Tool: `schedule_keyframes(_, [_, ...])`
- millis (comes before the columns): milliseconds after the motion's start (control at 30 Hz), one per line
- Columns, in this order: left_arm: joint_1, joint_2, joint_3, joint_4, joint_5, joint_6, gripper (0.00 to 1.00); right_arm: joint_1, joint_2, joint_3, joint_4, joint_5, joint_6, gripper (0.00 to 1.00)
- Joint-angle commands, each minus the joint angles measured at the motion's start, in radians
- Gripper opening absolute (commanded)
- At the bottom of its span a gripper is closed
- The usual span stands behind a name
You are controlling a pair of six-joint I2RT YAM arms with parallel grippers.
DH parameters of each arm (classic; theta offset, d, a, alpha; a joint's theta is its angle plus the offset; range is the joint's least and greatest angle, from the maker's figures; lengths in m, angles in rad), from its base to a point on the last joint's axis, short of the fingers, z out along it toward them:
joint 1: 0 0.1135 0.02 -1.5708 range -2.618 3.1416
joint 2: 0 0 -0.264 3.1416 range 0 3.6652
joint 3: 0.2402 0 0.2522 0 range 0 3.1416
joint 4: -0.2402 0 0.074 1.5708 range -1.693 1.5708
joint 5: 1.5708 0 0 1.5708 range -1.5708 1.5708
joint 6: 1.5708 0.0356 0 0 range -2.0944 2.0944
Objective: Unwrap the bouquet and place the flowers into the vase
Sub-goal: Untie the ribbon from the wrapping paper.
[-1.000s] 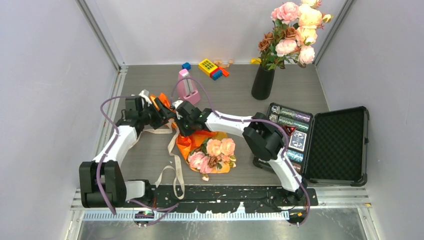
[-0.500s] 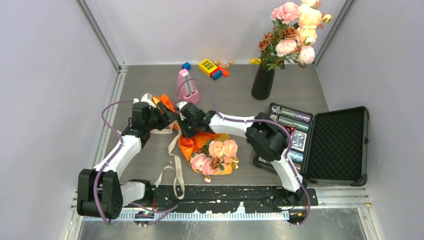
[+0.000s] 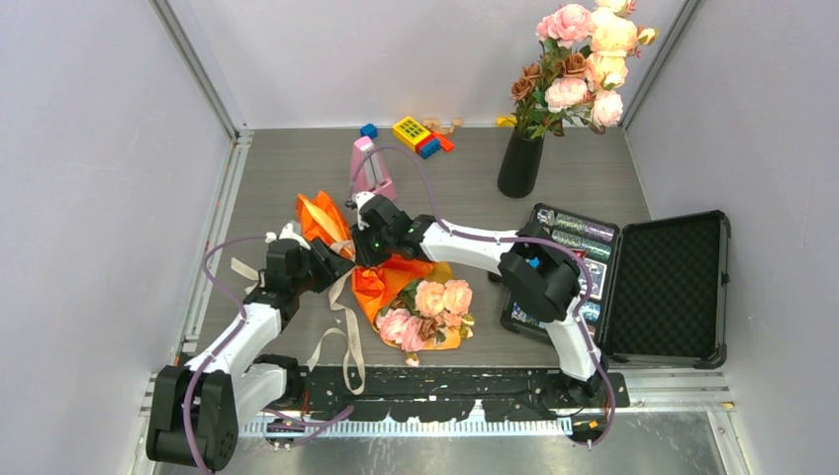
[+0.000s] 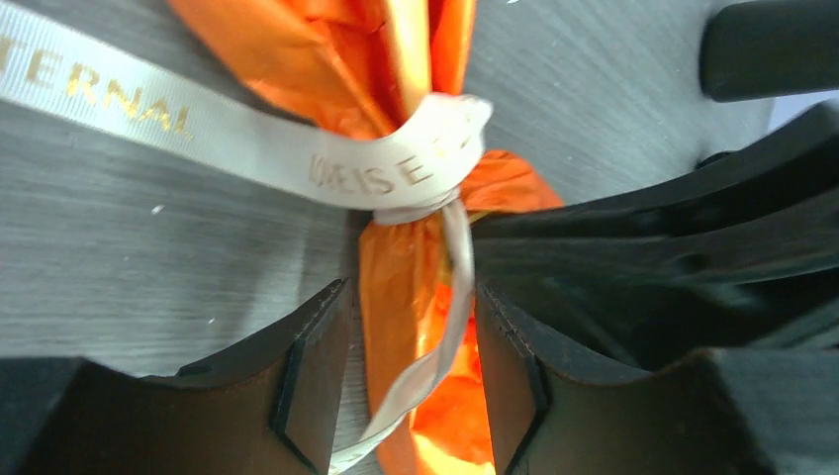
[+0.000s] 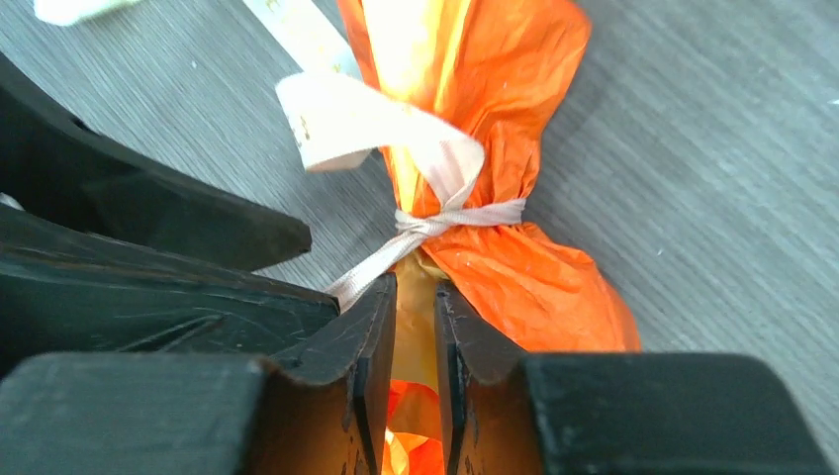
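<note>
now bouquet [image 3: 408, 289] neck at slightly open right hand [image 5: 416, 289], loose inside spread left hand [image 4: 411, 297]

Plain pale lavender walls [image 3: 416, 59] close in the back and both sides, with bare aluminium posts [image 3: 198, 67] running up the two rear corners. The tabletop [image 3: 465, 188] is grey wood-grain laminate, edged nearest me by a metal rail [image 3: 683, 404]. Light is soft and even; shadows are faint.

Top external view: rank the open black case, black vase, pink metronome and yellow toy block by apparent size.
1. open black case
2. black vase and pink metronome: they look about alike, so not ranked
3. yellow toy block
</note>
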Motion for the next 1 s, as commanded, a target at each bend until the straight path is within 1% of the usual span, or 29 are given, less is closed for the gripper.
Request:
schedule_keyframes(0, [-0.005,-0.041,-0.025,-0.004,0.010,0.017,0.51,-0.011,-0.067,0.023,0.077,0.004,0.029,0.27])
schedule_keyframes(133, [-0.006,-0.027,-0.027,-0.003,0.049,0.034,0.51,-0.017,-0.064,0.026,0.078,0.003,0.031,0.27])
schedule_keyframes(333, [-0.006,0.022,-0.021,0.001,0.045,0.071,0.51,-0.022,-0.085,0.025,0.073,0.007,0.047,0.27])
schedule_keyframes(400, [-0.006,0.056,-0.016,0.007,0.053,0.076,0.45,-0.027,-0.095,0.028,0.060,0.020,0.072,0.27])
schedule_keyframes(433, [-0.006,0.074,-0.013,0.008,0.061,0.076,0.37,-0.028,-0.100,0.031,0.054,0.027,0.097,0.28])
schedule_keyframes(500, [-0.006,0.098,-0.015,0.017,0.073,0.073,0.27,-0.033,-0.115,0.027,0.043,0.055,0.154,0.32])
schedule_keyframes(600, [-0.008,0.117,-0.025,0.034,0.088,0.071,0.17,-0.034,-0.134,0.014,0.047,0.085,0.254,0.39])
schedule_keyframes(667, [-0.008,0.133,-0.025,0.034,0.102,0.076,0.12,-0.034,-0.133,0.002,0.063,0.082,0.368,0.40])
schedule_keyframes(800, [-0.008,0.149,-0.031,0.040,0.112,0.080,0.07,-0.034,-0.117,-0.037,0.121,0.071,0.532,0.40])
schedule_keyframes(967, [-0.008,0.168,-0.037,0.058,0.122,0.079,0.03,-0.032,-0.086,-0.077,0.178,0.083,0.638,0.37])
